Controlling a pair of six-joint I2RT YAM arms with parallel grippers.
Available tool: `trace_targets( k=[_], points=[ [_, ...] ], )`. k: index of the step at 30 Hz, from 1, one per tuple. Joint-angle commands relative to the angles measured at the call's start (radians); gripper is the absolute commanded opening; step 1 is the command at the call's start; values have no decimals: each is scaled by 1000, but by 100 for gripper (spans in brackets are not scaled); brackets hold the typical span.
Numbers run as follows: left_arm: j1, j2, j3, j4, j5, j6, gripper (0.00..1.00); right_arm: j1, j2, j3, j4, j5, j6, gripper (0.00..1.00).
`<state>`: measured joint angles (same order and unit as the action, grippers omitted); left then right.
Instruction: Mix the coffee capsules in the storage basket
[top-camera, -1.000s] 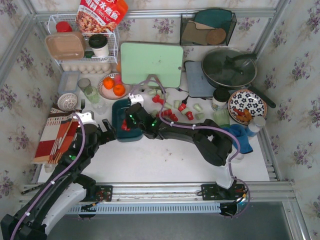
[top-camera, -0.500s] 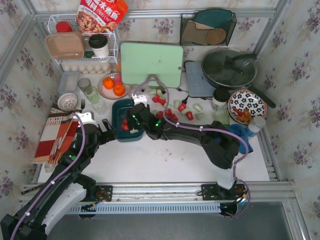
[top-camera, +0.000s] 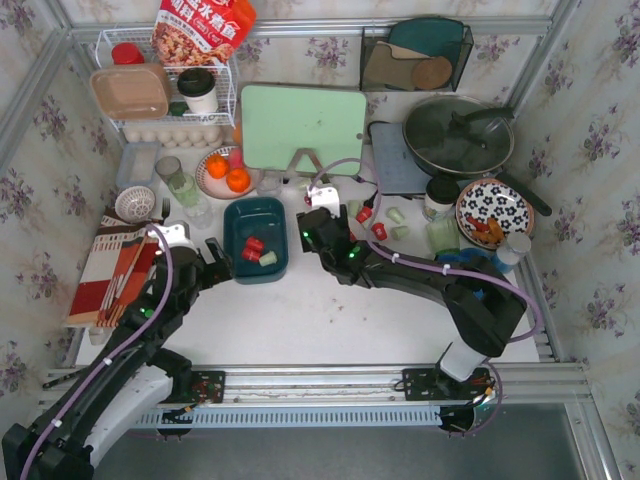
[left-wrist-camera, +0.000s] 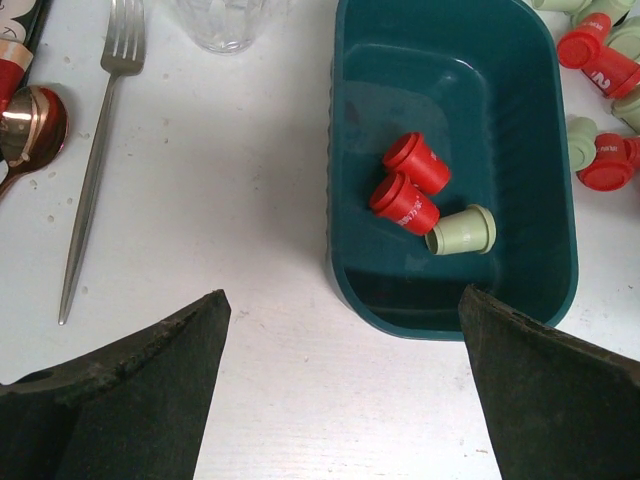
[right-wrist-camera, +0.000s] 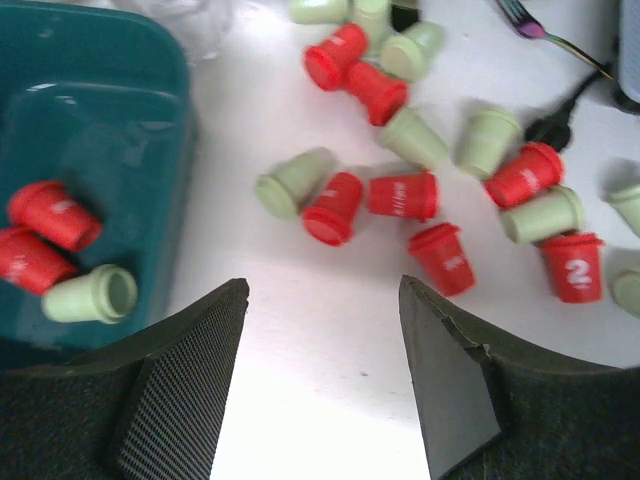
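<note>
Right wrist view: the right gripper (right-wrist-camera: 322, 292) is standing open, its two dark fingers spread and gripping nothing, and it is hovering over bare white tabletop (right-wrist-camera: 320, 350) at the bottom of the frame. Just above the gap, in the middle of the frame, loose coffee capsules (right-wrist-camera: 403, 194) are lying scattered on the table, red ones and pale green ones mingled, most on their sides. One red capsule at the right edge is showing a white "2". To the left, the dark teal storage basket (right-wrist-camera: 100, 120) is filling the upper left corner. Three capsules are lying inside it at the lower left: two red ones touching each other and one pale green one just beside them, its wide end turned toward the camera.

In the left wrist view the left gripper (left-wrist-camera: 342, 300) is gaping wide as well, holding nothing, its fingertips sitting at the lower left and lower right of the frame. The basket's near end is lying beyond them, partly behind the right one, apart from both fingers. The three capsules are resting near the middle of the basket floor. More capsules are lying outside the basket along the right edge. At the left of the frame a fork (left-wrist-camera: 95, 165) is lying on the table, with a rose-gold spoon (left-wrist-camera: 30, 125) at the far left edge and the base of a clear glass (left-wrist-camera: 225, 20) at the top.
</note>
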<state>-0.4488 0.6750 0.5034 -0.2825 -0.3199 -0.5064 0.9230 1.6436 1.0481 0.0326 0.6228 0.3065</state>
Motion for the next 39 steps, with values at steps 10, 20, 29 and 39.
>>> trace_targets(
  k=[10, 20, 29, 39],
  points=[
    [1, 38, 0, 16, 4, -8, 99, -173, -4, -142, 137, -127, -88, 68],
    [1, 84, 2, 32, 10, -6, 99, -316, 105, -144, 216, -347, -123, 66],
    [1, 93, 7, 29, 12, -6, 99, -341, 215, -100, 228, -350, -132, 63],
    [1, 83, 7, 27, 21, -10, 99, -349, 241, -95, 226, -351, -133, 55]
  ],
)
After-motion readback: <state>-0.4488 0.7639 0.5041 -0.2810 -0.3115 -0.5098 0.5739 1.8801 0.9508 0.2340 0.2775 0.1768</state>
